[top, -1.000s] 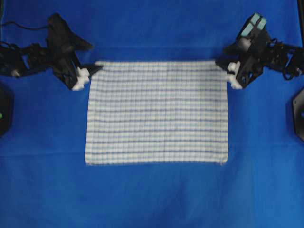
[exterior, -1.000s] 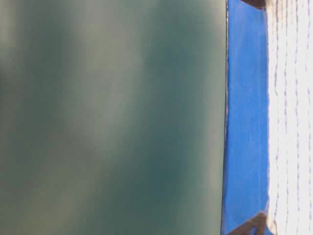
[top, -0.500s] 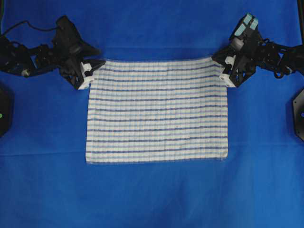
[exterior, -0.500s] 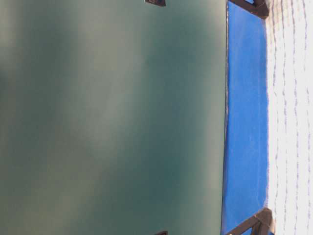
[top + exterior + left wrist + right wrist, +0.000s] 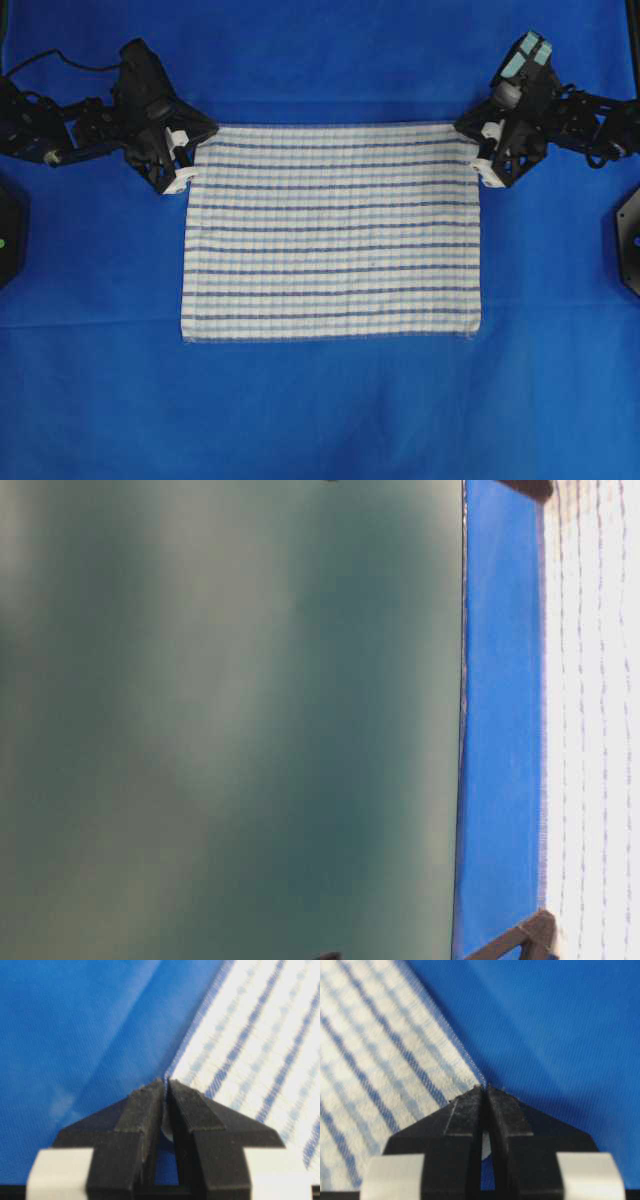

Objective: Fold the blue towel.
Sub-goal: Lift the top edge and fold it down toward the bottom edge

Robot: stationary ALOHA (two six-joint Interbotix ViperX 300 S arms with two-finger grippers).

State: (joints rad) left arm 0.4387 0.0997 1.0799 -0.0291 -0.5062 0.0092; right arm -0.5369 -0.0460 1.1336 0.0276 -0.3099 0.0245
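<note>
At the blue-striped towel's [image 5: 330, 232] ten and two o'clock corners, the left gripper [image 5: 186, 158] and right gripper [image 5: 482, 153] pinch its hem, fingers closed; such thin bites could slip when lifted.

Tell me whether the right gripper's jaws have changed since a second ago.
Yes. The right gripper stood open at the blue-striped towel far corner; now its jaws are shut on that corner, at the same spot beside the towel's right edge.

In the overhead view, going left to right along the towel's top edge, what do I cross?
Left gripper shut on the towel's corner → blue-striped towel lying flat → right gripper shut on the opposite corner, all on the blue table cover.
</note>
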